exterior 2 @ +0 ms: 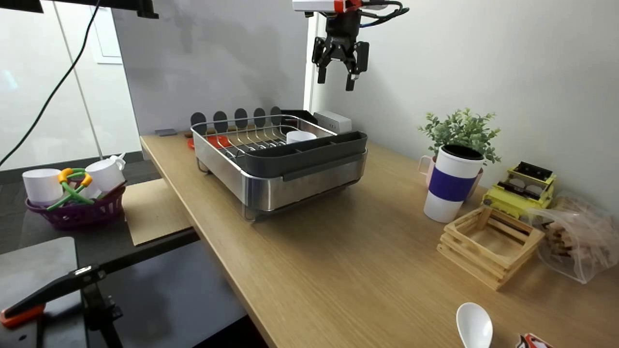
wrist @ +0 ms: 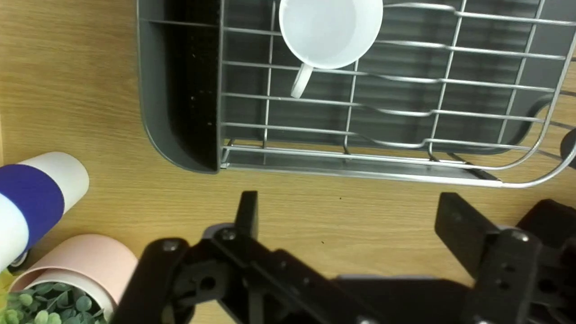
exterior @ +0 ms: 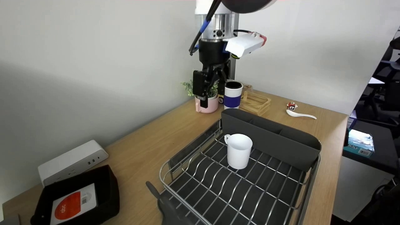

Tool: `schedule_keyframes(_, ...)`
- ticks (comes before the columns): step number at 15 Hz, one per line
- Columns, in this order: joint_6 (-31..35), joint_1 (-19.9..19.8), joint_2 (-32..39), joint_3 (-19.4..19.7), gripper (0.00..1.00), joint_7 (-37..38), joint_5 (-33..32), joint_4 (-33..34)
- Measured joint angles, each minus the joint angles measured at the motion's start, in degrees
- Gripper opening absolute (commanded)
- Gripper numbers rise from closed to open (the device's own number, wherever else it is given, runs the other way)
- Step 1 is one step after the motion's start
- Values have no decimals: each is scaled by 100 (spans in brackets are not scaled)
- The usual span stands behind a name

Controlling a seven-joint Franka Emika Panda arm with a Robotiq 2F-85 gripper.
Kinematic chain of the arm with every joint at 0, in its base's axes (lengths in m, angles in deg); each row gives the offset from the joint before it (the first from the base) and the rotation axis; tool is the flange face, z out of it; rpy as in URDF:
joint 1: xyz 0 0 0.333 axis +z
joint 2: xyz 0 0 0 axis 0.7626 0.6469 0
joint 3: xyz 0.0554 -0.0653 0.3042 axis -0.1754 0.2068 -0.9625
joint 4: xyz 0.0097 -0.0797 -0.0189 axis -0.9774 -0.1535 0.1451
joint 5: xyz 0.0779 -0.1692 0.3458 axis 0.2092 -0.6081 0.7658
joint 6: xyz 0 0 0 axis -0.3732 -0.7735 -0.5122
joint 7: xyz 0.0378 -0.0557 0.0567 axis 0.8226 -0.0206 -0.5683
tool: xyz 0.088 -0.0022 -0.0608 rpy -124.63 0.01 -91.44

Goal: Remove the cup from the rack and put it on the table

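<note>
Widely spread, the end effector (exterior 2: 335, 82) hangs clear of the cup (exterior: 238, 153).

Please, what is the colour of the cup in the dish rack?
The cup is white, inside and outside; an exterior view shows it best.

The plain white cup (exterior: 239, 153), with one side handle, stands upright on the wires of the metal dish rack (exterior 2: 217, 166), close to the rack's divided end. The light-brown wooden table (exterior 2: 338, 251) is under and around the rack.
</note>
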Motion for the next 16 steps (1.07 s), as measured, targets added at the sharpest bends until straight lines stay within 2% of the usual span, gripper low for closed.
schedule_keyframes(9, 382, 247, -43, -2, 100, 831, 253, -281)
schedule_keyframes(16, 695, 298, -88, 2, 100, 1384, 289, -579)
